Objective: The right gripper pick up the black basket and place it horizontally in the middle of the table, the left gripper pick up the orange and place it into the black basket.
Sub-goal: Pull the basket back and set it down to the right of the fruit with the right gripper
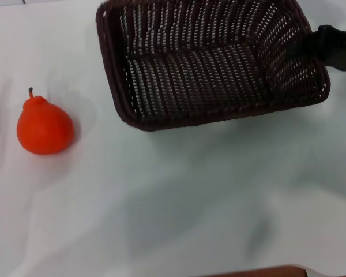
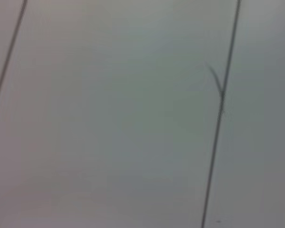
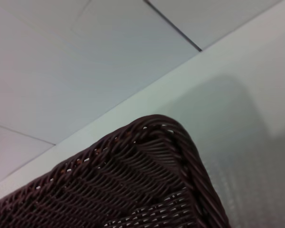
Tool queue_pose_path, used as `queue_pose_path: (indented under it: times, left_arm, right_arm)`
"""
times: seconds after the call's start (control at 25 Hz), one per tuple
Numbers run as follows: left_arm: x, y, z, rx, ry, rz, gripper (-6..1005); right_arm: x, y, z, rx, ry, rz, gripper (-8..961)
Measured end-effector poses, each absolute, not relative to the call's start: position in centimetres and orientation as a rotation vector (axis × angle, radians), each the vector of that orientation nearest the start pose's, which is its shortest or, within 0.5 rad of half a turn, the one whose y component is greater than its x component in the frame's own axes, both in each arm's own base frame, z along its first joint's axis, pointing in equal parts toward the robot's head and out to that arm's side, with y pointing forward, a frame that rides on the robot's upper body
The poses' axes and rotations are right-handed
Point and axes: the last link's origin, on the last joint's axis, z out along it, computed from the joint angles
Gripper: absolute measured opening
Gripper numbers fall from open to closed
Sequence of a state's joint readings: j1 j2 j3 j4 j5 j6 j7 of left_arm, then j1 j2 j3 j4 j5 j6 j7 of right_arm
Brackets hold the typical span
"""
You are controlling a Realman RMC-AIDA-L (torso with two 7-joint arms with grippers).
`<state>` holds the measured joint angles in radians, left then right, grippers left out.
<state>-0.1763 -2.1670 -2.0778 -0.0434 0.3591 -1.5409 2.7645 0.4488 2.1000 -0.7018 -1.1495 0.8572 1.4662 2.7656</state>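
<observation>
White table (image 1: pixel 179 202) is filling the head view. Toward one o'clock the basket (image 1: pixel 213 63) is tilting, mouth facing the camera, with nothing lying inside it. At its three o'clock rim the right gripper (image 1: pixel 311 45) is gripping the basket's side wall. Well apart, at nine o'clock, the orange (image 1: pixel 45 128) is sitting upright on the table, stem up. The left gripper is showing in no view.

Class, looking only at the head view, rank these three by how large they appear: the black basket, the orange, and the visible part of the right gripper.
1. The black basket, largest by far.
2. The orange.
3. The right gripper, only partly in frame at the basket's right rim, so its true size is unsure.
</observation>
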Motion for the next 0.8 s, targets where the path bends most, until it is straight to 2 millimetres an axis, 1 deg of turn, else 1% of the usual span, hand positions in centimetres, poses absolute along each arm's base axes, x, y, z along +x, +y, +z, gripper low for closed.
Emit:
queue_pose_path:
  times: [0.12,0.32,0.52,0.76,0.8]
  left_arm:
    - [-36.3,22.1,0.0,-1.39,-0.615,-0.875,784]
    - [-35.9,22.2,-0.4,-1.425,-0.606,-0.888,783]
    - [-35.8,22.1,-0.6,-1.436,-0.608,-0.889,782]
    - [-35.8,22.2,-0.5,-1.439,-0.606,-0.889,781]
    - [-35.8,22.2,-0.5,-1.437,-0.606,-0.889,781]
  right_arm:
    - [28.5,34.6,6.8,-1.971,-1.861,-0.543,198]
    - [29.1,35.0,5.4,-2.039,-1.782,-0.509,206]
    - [28.9,35.4,4.4,-2.078,-1.792,-0.486,214]
    - [28.9,35.6,3.9,-2.099,-1.793,-0.493,223]
    - [28.9,35.6,3.8,-2.105,-1.805,-0.5,244]
